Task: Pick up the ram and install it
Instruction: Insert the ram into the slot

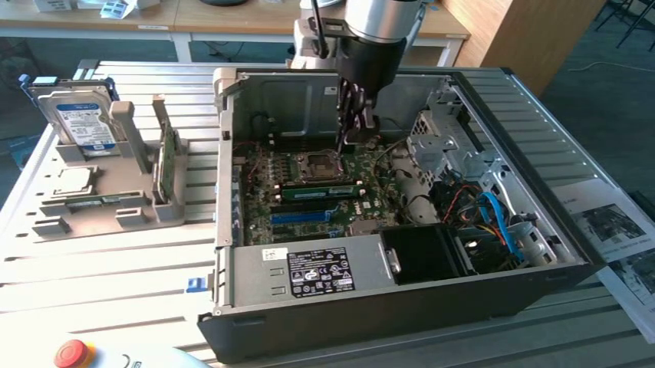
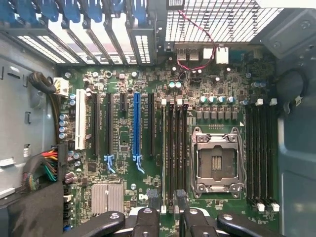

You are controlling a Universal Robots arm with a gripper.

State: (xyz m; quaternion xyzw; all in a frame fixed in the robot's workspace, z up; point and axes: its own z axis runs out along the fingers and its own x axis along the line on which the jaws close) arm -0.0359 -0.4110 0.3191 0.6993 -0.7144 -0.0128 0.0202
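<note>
The ram (image 1: 321, 190), a long narrow green stick, stands on edge in a memory slot just in front of the CPU socket (image 1: 315, 163) inside the open computer case (image 1: 409, 307). My gripper (image 1: 358, 136) hangs inside the case, a little above and behind the stick, not touching it. In the wrist view the two fingers (image 2: 148, 217) stand apart over the memory slots (image 2: 173, 148) next to the CPU socket (image 2: 217, 160), and nothing is held between them.
A grey holder (image 1: 103, 215) at the exterior view's left carries a hard drive (image 1: 80, 116), a broad green expansion card (image 1: 165, 157) and a chip (image 1: 72, 181). Cables (image 1: 492, 218), a drive cage (image 1: 450, 146) and the power supply (image 1: 307, 272) crowd the case. A red button (image 1: 74, 353) sits at the front.
</note>
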